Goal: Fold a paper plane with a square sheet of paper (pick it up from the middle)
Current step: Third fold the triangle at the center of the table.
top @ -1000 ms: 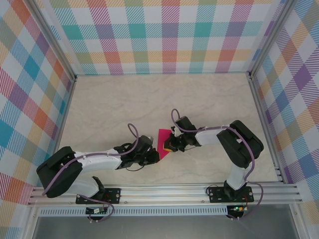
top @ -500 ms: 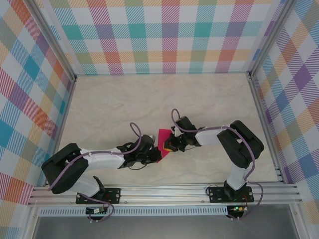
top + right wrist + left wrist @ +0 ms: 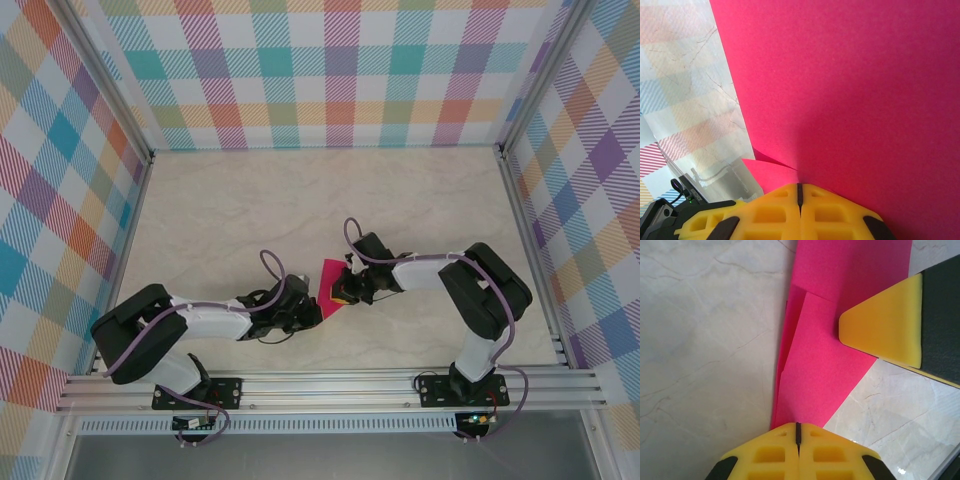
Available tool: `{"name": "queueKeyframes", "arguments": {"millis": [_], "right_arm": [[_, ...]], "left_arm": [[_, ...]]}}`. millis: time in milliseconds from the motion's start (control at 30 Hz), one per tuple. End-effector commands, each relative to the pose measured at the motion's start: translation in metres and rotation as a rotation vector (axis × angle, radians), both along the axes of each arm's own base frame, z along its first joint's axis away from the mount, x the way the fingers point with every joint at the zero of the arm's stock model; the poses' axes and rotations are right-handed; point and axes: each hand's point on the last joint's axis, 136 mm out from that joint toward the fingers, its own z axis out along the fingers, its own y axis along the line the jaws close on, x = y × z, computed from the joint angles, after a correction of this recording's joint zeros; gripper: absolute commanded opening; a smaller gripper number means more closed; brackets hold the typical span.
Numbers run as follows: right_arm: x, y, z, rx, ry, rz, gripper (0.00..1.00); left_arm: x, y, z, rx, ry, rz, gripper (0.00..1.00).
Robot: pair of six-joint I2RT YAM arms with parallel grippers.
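My left claw (image 3: 797,427) is pinched together on the near corner of the partly folded pink square sheet of paper (image 3: 825,375), which lies on the marble table (image 3: 705,340) between my arms. My right claw (image 3: 799,188) is clamped shut on its opposite side.

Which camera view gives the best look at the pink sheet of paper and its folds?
The left wrist view: the square sheet of paper lies there with its folded flap and layered left edge clear. The right wrist view shows it too close, a plain pink surface. The top external view shows it small, partly covered.
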Motion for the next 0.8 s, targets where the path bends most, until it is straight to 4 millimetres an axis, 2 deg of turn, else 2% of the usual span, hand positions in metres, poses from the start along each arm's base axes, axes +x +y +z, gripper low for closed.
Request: {"name": "queueKeyframes", "arguments": {"millis": [0, 167, 267, 400, 533, 767], "right_arm": [[0.008, -0.007, 0.009, -0.028, -0.039, -0.018, 0.00], [0.007, 0.001, 0.034, 0.045, -0.080, 0.022, 0.00], [0.002, 0.004, 0.037, 0.067, -0.071, 0.036, 0.00], [-0.005, 0.006, 0.026, 0.078, -0.034, 0.036, 0.00], [-0.008, -0.007, 0.005, 0.019, -0.022, 0.004, 0.00], [0.007, -0.032, -0.011, 0.022, -0.041, -0.058, 0.00]], "left_arm": [[-0.028, 0.037, -0.037, 0.140, 0.109, 0.010, 0.05], [-0.028, 0.035, -0.034, 0.151, 0.102, -0.008, 0.05], [-0.026, 0.031, -0.035, 0.158, 0.109, -0.016, 0.05], [-0.024, 0.025, -0.037, 0.153, 0.117, -0.022, 0.04], [-0.024, 0.023, -0.040, 0.161, 0.126, -0.025, 0.03], [-0.031, 0.031, -0.044, 0.178, 0.140, -0.018, 0.03]]}}
